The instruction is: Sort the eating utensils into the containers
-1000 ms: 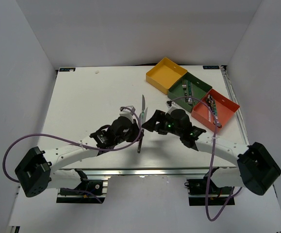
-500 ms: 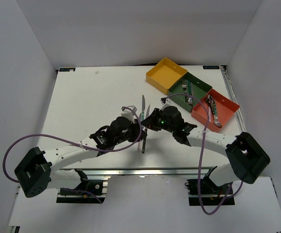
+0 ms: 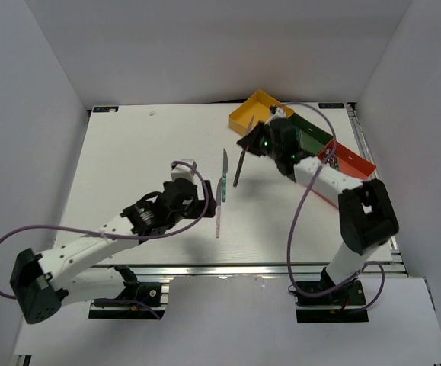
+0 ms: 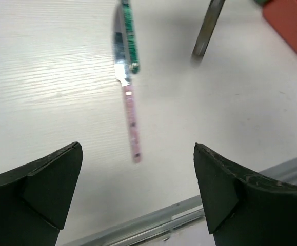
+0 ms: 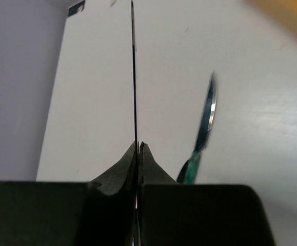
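My right gripper (image 3: 250,145) (image 5: 139,146) is shut on a slim dark utensil (image 3: 238,169) (image 5: 134,72) (image 4: 208,28). It hangs above the table just left of the containers and shows edge-on in the right wrist view. A teal-handled knife (image 3: 224,171) (image 4: 129,36) (image 5: 205,123) lies on the table. Below it lies a pink-handled utensil (image 3: 218,212) (image 4: 131,120). My left gripper (image 3: 203,200) (image 4: 138,149) stands open with nothing in it, just left of the pink handle. The yellow tray (image 3: 250,114), green tray (image 3: 311,137) and red tray (image 3: 353,162) sit at the back right, and the green and red ones hold utensils.
The table's near metal edge (image 4: 153,225) runs just below my left gripper. White walls close in the table on three sides. My right arm's cable (image 3: 300,206) loops over the table's right half.
My left gripper has opened and drawn back to the left. My right gripper has shut on the dark utensil and swung it up and back, toward the trays.
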Controlling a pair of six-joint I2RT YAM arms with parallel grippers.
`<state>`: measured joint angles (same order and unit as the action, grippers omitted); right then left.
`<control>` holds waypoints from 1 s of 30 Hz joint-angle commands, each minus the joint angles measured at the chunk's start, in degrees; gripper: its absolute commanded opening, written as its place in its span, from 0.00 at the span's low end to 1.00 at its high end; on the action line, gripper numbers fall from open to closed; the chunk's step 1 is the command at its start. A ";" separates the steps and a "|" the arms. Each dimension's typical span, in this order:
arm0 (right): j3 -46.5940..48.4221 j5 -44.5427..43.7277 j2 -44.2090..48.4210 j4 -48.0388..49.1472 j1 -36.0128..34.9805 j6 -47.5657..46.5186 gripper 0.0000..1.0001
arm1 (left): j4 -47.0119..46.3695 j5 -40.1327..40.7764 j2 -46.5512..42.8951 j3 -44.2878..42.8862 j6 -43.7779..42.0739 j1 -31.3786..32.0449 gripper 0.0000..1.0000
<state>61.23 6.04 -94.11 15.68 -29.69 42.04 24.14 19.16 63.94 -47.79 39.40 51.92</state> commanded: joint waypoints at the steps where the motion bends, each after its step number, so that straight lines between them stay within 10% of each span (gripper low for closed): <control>1: 15.43 -0.42 -7.45 -3.36 5.95 -7.66 0.00 | 12.50 7.82 -6.80 -1.96 -4.49 0.02 0.98; 14: 64.50 3.10 -41.32 -8.03 18.00 -20.77 0.00 | 3.37 -2.55 -10.34 9.64 -5.30 0.29 0.98; 22: 69.89 3.27 -48.18 -7.94 18.97 -26.57 0.00 | -0.76 -2.11 -6.82 13.25 -1.26 0.37 0.98; 30: 68.75 1.87 -46.09 -10.58 18.71 -27.45 0.89 | 0.29 1.31 -4.88 9.48 0.15 0.29 0.98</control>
<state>127.31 8.10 -142.69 5.48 -10.70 16.45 25.10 17.87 59.09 -34.96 38.22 51.99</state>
